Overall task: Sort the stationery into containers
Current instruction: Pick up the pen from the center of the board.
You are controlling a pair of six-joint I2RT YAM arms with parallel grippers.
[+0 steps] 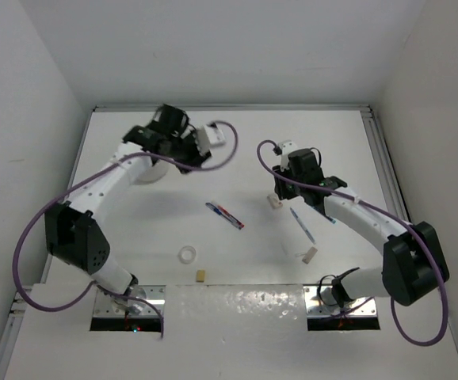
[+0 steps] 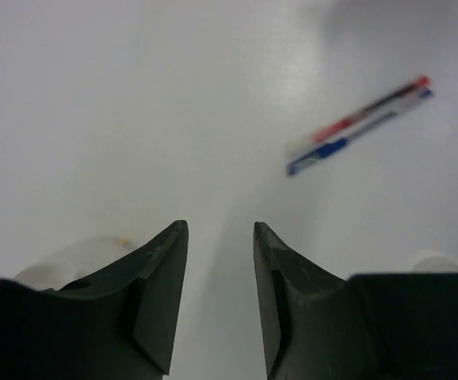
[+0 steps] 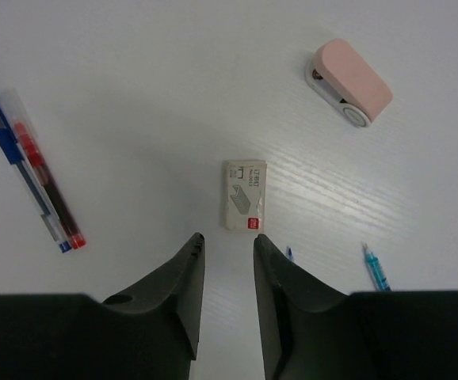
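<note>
In the left wrist view my left gripper (image 2: 219, 226) hangs above the bare table, open, with nothing between its fingers. A red pen and a blue pen (image 2: 360, 127) lie ahead of it to the right. From above, this gripper (image 1: 191, 152) is left of centre toward the back, beside the white bowl (image 1: 151, 172), which the arm partly hides. My right gripper (image 3: 227, 236) is open with a narrow gap and holds nothing. Its tips are just short of a small white block (image 3: 245, 195). A pink stapler (image 3: 349, 81) lies beyond the block, and another blue pen (image 1: 302, 226) lies right of it.
A clear tape ring (image 1: 187, 254), a tan block (image 1: 200, 275) and another white block (image 1: 309, 254) lie near the front. The red pen and the blue pen (image 1: 225, 214) are mid-table. White walls close in the back and both sides.
</note>
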